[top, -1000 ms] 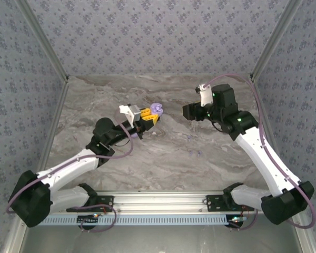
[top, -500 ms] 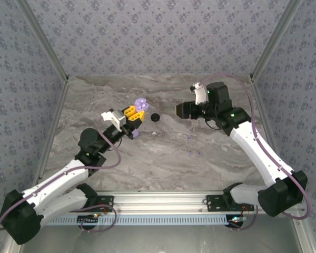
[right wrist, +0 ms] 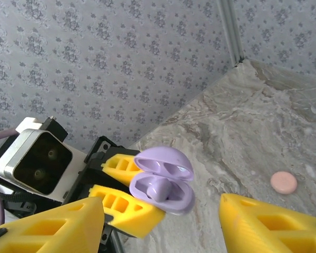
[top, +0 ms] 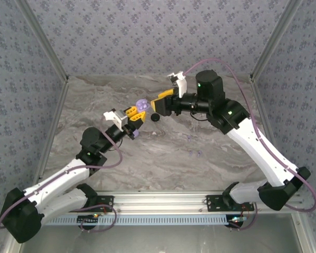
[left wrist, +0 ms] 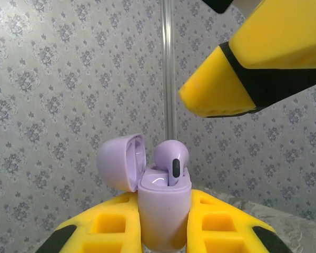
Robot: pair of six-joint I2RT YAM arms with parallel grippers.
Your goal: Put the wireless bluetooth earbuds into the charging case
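Lavender case (left wrist: pixel 164 208) pinched in left fingers (left wrist: pixel 113 227); right fingers (right wrist: pixel 52 227) spread close by; black case (top: pixel 155 117) nearby

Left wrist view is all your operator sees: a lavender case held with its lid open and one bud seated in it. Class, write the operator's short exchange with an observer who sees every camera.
Operator: Is the other arm bringing the second bud?
Observer: No. In the right wrist view the right gripper is open, with nothing between its fingers, and it faces the lavender case.
Operator: Then where are the spare buds?
Observer: The top view shows two tiny lavender earbuds lying side by side on the table, on the right arm's side.
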